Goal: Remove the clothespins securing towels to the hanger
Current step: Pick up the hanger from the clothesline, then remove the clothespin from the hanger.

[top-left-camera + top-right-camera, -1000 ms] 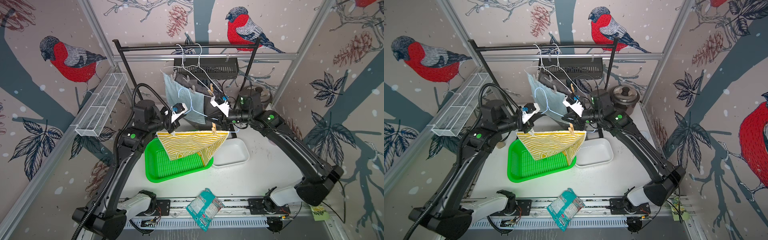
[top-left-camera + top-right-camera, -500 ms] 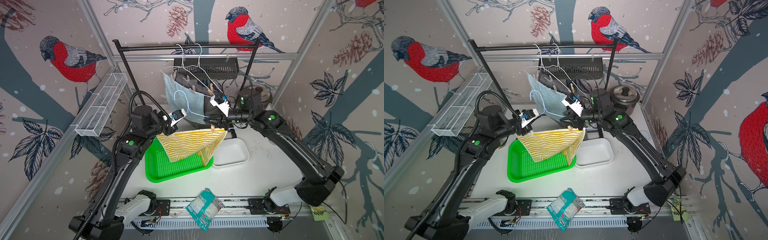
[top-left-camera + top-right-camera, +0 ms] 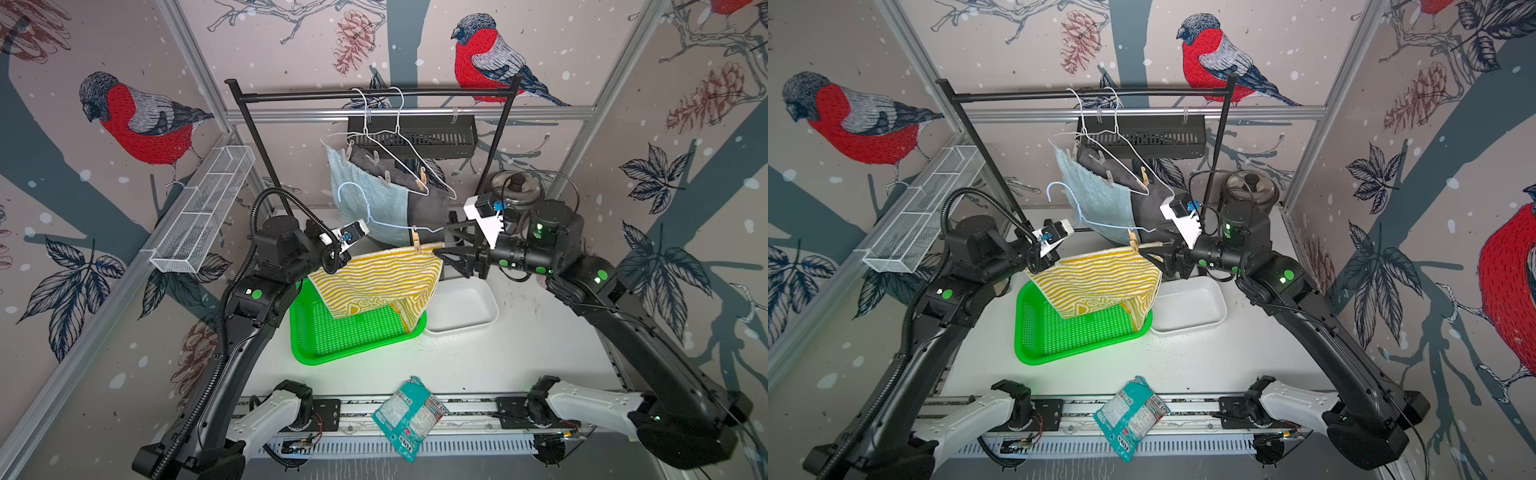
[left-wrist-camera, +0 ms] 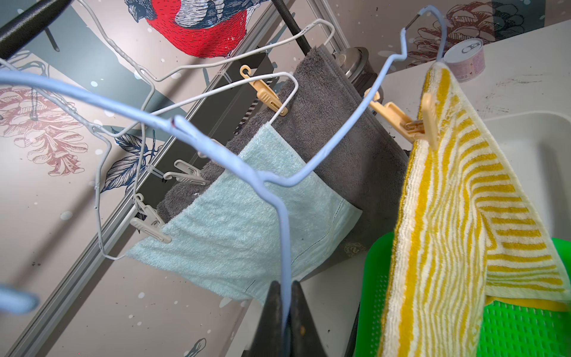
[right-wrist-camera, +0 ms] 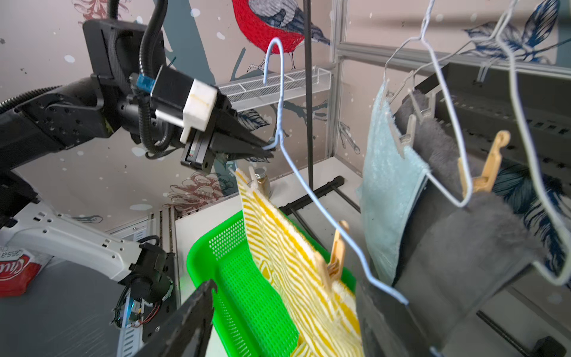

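A blue wire hanger point(image 3: 352, 192) is off the rail, and my left gripper point(image 5: 268, 148) is shut on its wire point(image 4: 285, 247). A yellow-and-white striped towel point(image 3: 374, 278) hangs from it, pinned by a tan clothespin point(image 3: 417, 243) point(image 5: 335, 256). My right gripper point(image 3: 442, 239) is open, its fingers either side of that clothespin and the towel's corner, touching neither. On white hangers behind hang a light blue towel point(image 3: 386, 208) and a dark grey towel point(image 3: 428, 208), held by grey clothespins point(image 3: 376, 158) and a tan one point(image 3: 422, 180).
A green basket point(image 3: 332, 345) sits under the striped towel, with a white tray point(image 3: 469, 307) beside it. The black rail point(image 3: 374, 93) spans the back, and a lidded pot point(image 3: 515, 187) stands behind the right arm. A snack bag point(image 3: 409, 415) lies at the front edge.
My right gripper has gone from shut to open beside the tan clothespin. The left arm has shifted a little sideways with the hanger, and the striped towel still hangs over the basket.
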